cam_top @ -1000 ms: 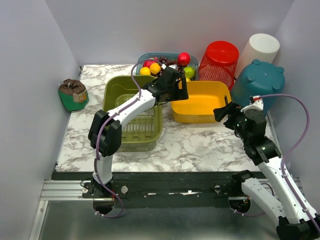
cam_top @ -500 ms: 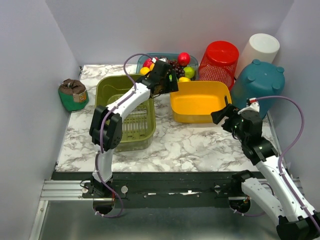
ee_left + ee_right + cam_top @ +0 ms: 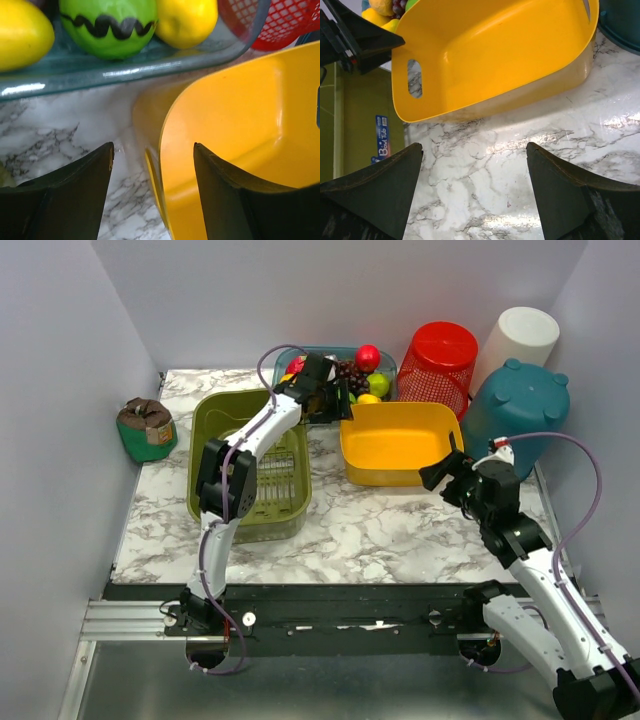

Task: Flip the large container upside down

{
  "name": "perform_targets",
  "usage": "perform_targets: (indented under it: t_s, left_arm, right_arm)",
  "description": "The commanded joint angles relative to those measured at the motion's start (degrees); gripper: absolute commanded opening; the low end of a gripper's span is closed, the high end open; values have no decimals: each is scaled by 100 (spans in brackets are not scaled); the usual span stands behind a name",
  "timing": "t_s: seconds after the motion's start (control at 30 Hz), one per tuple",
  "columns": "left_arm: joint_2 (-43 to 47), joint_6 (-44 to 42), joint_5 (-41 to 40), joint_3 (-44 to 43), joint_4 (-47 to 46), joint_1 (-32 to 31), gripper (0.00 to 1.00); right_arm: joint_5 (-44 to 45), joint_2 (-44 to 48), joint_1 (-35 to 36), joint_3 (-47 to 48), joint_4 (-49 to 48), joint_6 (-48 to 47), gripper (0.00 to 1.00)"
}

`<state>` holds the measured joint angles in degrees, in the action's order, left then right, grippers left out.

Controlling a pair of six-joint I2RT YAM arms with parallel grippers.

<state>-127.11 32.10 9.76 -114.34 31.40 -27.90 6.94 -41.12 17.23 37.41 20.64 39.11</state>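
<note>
The yellow tub (image 3: pixel 400 440) stands upright, opening up, at the middle right of the marble table. My left gripper (image 3: pixel 338 406) is open at its far left corner. In the left wrist view (image 3: pixel 152 155) its jaws straddle the tub's rim (image 3: pixel 162 145), one finger outside over the marble and one inside the tub (image 3: pixel 250 100); I cannot tell if they touch it. My right gripper (image 3: pixel 437 471) is open and empty by the tub's near right side. In the right wrist view (image 3: pixel 475 150) it hangs over bare marble just in front of the tub (image 3: pixel 495 50).
An olive green dish tub (image 3: pixel 215 455) stands left of the yellow one. A glass tray of fruit (image 3: pixel 285 362) sits behind them. A red mesh basket (image 3: pixel 440 360), a white cylinder (image 3: pixel 520 335) and a teal container (image 3: pixel 515 400) crowd the back right. A green pouch (image 3: pixel 147 428) lies far left.
My left gripper has moved back and slightly left, from over the yellow tub's left wall to its far left corner. My right gripper has edged a little left toward the tub.
</note>
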Motion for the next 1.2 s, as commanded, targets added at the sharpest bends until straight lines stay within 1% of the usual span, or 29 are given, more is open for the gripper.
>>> perform_targets:
  t_s: [0.0,0.07,0.2,0.23,0.33,0.37,0.43,0.47,0.53,0.57,0.6,0.67,0.7,0.73,0.8,0.9,1.03,1.1,1.17]
  left_arm:
    - [-384,-414,202,-658,209,-22,72]
    - [-464,-529,193,-764,183,-22,69]
    - [-596,-652,263,-879,156,-22,59]
    - [-613,-678,272,-870,139,-22,58]
    - [-683,-757,351,-861,139,-22,46]
    - [-710,-792,369,-853,139,-22,37]
    - [-710,-801,412,-791,112,-22,26]
    - [-693,-819,439,-739,34,-22,17]
    - [-561,-810,527,-511,-89,-22,10]
    - [-491,-819,536,-414,-247,-22,1]
    - [-325,-810,536,-196,-335,-31,0]
    - [-131,-828,475,43,-607,-40,0]
    - [114,-845,457,331,-695,-57,0]
    - [255,-898,404,490,-801,-84,0]
    - [659,-968,115,903,-1074,-171,0]
    - [1072,-1091,-394,1290,-1259,-303,0]
    - [1530,-1144,-1010,1783,-1601,-540,0]
    - [1758,-1092,-1422,2046,-1794,-664,0]
    - [1926,-1048,-1687,2205,-1996,-760,0]
  right_arm:
    - [-201,-71,-27,-58,-17,96,92]
    - [-228,-62,-18,-67,-25,105,92]
    - [-158,-10,-27,-102,-25,114,92]
    - [-149,-10,-18,-120,-34,123,92]
    - [-140,-1,-27,-137,-25,140,92]
    - [-140,-10,-18,-146,-25,140,92]
    - [-193,-45,-27,-155,-25,123,92]
    - [-236,-62,-18,-155,-25,97,91]
    - [-263,-185,-18,-172,-34,131,88]
    - [-228,-229,-18,-199,-34,149,88]
    - [-115,-299,-18,-242,-34,323,87]
    - [-26,-448,-18,-260,-8,491,83]
    - [105,-475,-18,-295,53,884,82]
    - [149,-476,-18,-339,-77,1009,80]
    - [281,-449,-18,-401,-209,1377,79]
    - [-138,-440,-18,-357,-666,1362,76]
    - [-255,-300,-18,-497,-1122,1722,75]
    - [-158,-308,-18,-533,-1063,1932,75]
    - [-167,-405,-10,-454,-694,2012,75]
